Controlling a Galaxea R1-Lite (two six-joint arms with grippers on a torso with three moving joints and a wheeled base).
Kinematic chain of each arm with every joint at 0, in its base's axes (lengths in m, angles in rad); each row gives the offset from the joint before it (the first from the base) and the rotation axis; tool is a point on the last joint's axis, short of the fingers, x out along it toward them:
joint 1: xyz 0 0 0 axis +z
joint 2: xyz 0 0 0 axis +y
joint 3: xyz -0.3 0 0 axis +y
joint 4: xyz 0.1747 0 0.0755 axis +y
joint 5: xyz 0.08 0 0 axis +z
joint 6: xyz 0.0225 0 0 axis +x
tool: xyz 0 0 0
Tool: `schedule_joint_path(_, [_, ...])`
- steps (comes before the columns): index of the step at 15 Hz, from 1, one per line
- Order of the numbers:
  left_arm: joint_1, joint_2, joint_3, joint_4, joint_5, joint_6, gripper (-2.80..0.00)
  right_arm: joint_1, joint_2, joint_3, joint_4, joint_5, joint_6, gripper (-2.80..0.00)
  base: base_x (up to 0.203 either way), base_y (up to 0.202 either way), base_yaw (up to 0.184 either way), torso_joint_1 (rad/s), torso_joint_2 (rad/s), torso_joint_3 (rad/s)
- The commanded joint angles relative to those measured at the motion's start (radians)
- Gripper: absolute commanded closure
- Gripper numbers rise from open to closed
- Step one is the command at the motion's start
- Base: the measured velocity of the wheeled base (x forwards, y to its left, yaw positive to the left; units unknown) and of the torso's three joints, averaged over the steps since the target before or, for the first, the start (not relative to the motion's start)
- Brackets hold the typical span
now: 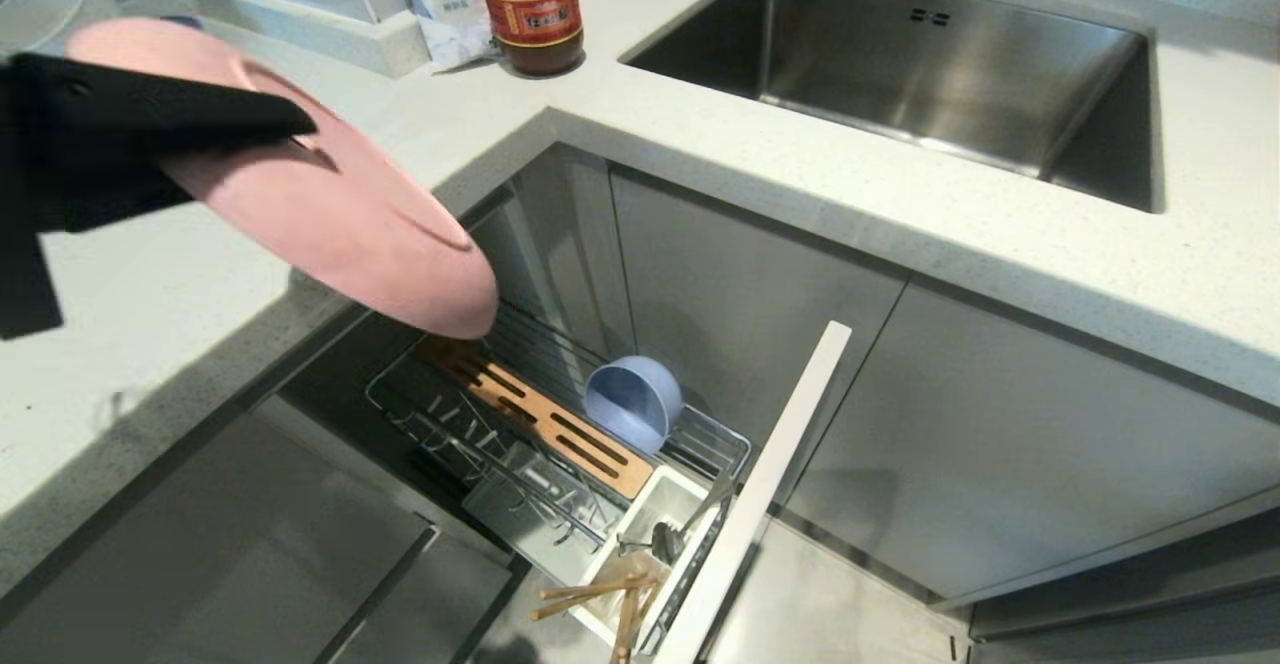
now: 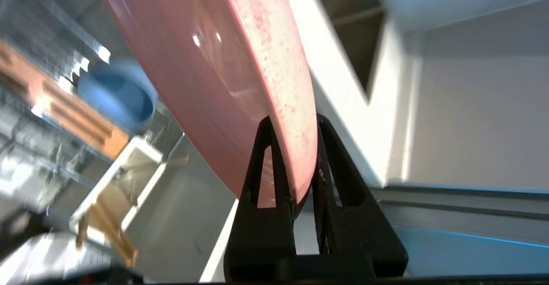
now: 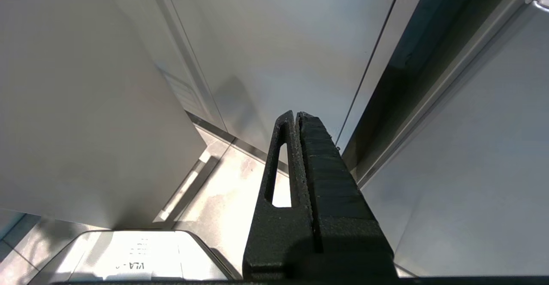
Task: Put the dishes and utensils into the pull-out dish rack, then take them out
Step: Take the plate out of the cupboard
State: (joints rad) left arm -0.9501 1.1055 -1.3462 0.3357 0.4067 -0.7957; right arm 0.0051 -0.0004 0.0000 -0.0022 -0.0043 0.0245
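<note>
Plate [image 1: 330, 204] is the whole story right now: pale pink, pinched at its rim by the left gripper [image 2: 294, 122], jaws closed narrow on the edge, held tilted in the air over the desk's inner corner. Its low free edge points down toward the pull-out dish rack [image 1: 560, 444], roughly over the slotted wooden block [image 1: 545, 414]. Blue-grey bowl [image 1: 632, 402] already sits just beside that block. Right gripper [image 3: 296, 115] hangs parked by the cabinet fronts, jaws pressed together on nothing.

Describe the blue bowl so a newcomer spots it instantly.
Below the counter corner left of the sink, the pull-out dish rack stands open. The blue bowl lies tipped on its side beside the slotted wooden block, the only blue, round thing there.
</note>
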Motion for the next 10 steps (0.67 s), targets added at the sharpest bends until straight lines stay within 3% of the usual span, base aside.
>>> schedule_joint_path(1, [0.082,-0.087,-0.035,0.001,-0.034,0.052,0.0,0.001,-0.004,0.002,-0.001,0.0,0.0,0.0,0.0,0.0,0.0,0.0,0.0,0.0])
schedule_joint_path(4, [0.313,-0.107,-0.08,0.015,-0.114,0.131,0.0,0.001,-0.004,0.002,-0.001,0.0,0.0,0.0,0.0,0.0,0.0,0.0,0.0,0.0])
schedule_joint_path(6, [0.458,-0.12,-0.1,0.03,-0.155,0.218,0.0,0.001,-0.004,0.002,-0.001,0.0,0.0,0.0,0.0,0.0,0.0,0.0,0.0,0.0])
schedule_joint_path(9, [0.695,-0.126,-0.103,0.036,-0.169,0.398,0.0,0.0,-0.004,0.002,-0.001,0.0,0.0,0.0,0.0,0.0,0.0,0.0,0.0,0.0])
schedule_joint_path(10, [0.762,-0.126,-0.105,0.038,-0.168,0.491,0.0,0.001,-0.004,0.002,0.0,0.0,0.0,0.0,0.0,0.0,0.0,0.0,0.0,0.0])
